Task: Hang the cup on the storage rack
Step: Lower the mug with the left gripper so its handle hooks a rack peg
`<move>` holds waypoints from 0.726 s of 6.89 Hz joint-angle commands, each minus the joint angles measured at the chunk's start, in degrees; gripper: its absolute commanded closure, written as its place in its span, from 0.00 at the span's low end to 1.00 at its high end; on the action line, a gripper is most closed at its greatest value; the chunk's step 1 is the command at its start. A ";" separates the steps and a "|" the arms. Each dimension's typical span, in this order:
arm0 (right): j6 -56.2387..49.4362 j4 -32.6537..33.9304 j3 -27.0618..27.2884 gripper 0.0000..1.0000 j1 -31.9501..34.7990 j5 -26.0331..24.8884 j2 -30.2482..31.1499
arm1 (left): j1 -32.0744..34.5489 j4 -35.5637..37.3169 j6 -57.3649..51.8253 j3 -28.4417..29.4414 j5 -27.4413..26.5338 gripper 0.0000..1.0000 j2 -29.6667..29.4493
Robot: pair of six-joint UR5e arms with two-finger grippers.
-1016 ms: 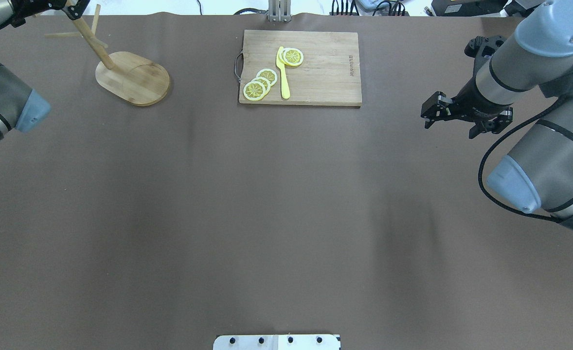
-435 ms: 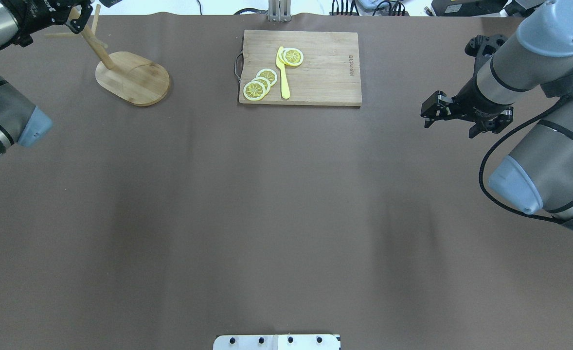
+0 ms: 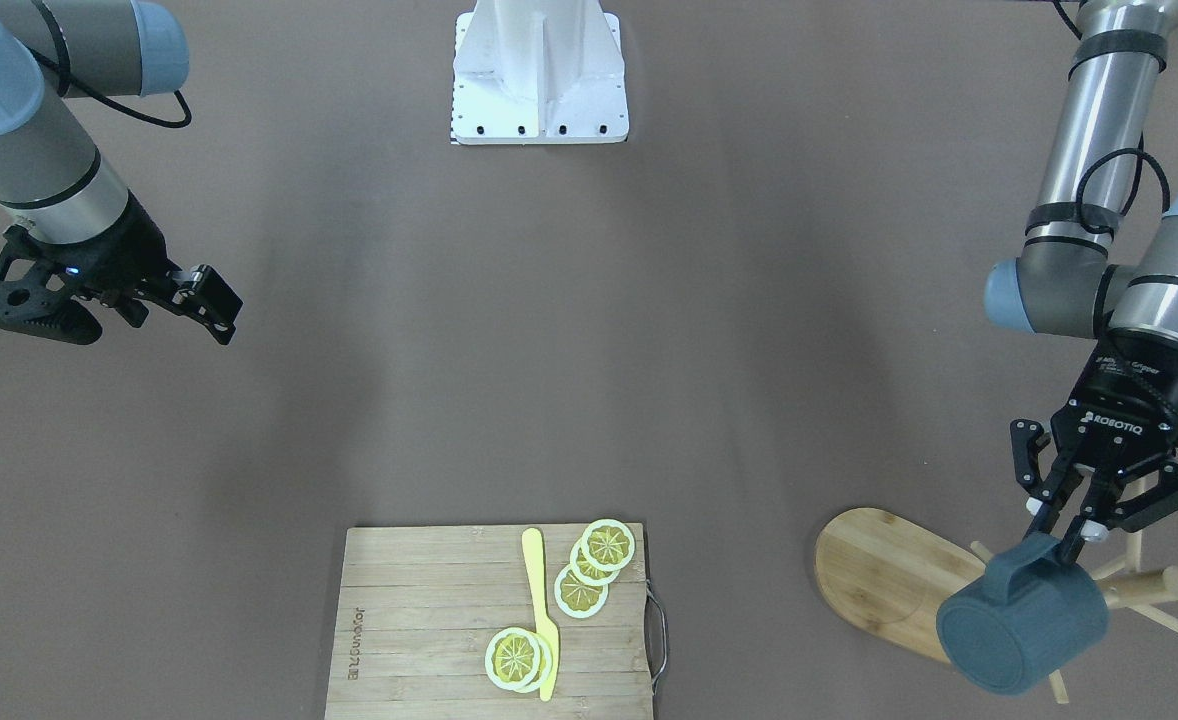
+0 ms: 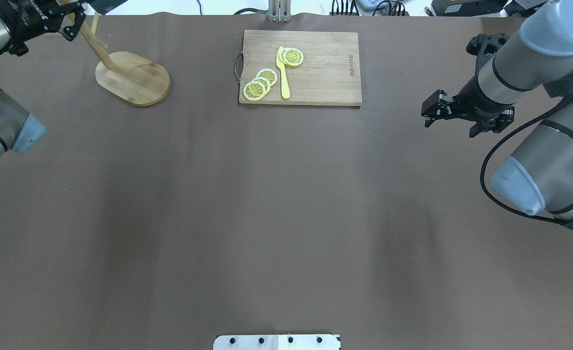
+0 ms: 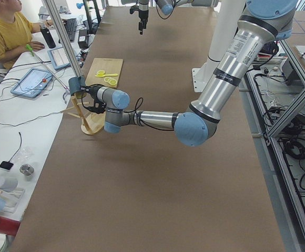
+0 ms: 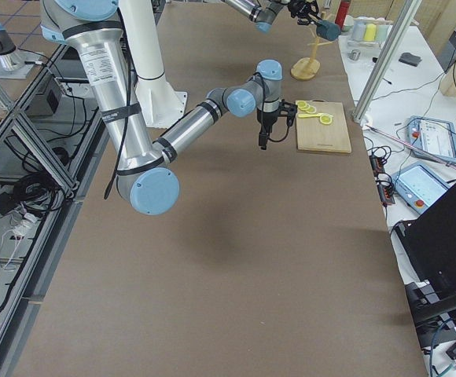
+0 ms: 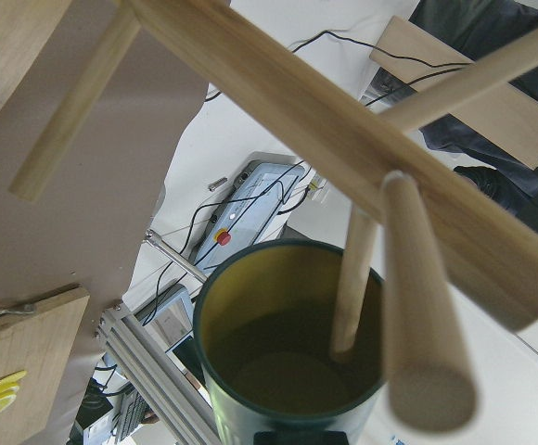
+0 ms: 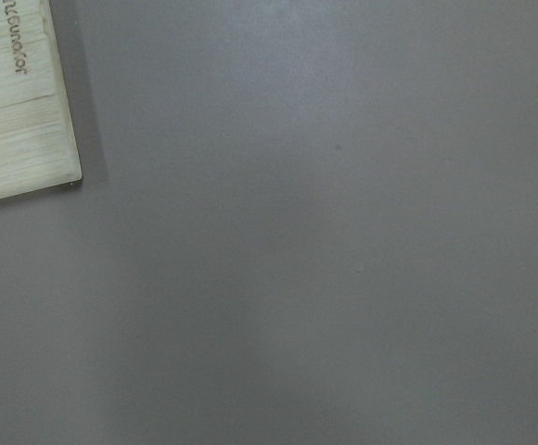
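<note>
**Cup held on its side at the rack's pegs**

My left end effector (image 3: 1061,528) has its fingers closed on the loop handle of the cup (image 3: 1024,625). The cup hangs tilted on its side over the pegs of the storage rack (image 3: 879,575). The left wrist camera shows me the cup's bare yellow inside. One thin peg crosses its mouth, and I cannot tell whether the tip is inside or only in front.

In the overhead view the rack stands at 10 o'clock on the worktop (image 4: 286,218), and the cup is cut off by the top edge. The cutting board (image 4: 315,73) at 12 o'clock carries lemon slices (image 4: 259,83) and a yellow knife (image 4: 282,73). My right end effector (image 4: 456,119) hovers at 2 o'clock, fingers spread wide and empty.
</note>
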State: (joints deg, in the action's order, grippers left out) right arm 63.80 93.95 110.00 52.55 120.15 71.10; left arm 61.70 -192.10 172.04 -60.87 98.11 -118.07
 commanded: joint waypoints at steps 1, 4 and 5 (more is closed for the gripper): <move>0.01 0.00 0.04 0.00 0.01 -0.09 0.35 | 0.00 -2.40 1.54 0.14 -0.28 1.00 1.08; 1.15 0.09 1.18 0.00 0.10 -0.26 0.96 | 0.00 -2.66 1.54 0.22 -0.20 1.00 1.52; 1.16 0.09 1.18 0.00 0.10 -0.26 0.97 | 0.00 -3.62 1.54 0.66 -0.28 1.00 1.70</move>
State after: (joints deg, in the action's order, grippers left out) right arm 64.63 94.03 111.05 52.64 119.90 71.98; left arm 61.70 -194.91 173.58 -60.57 97.87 -116.57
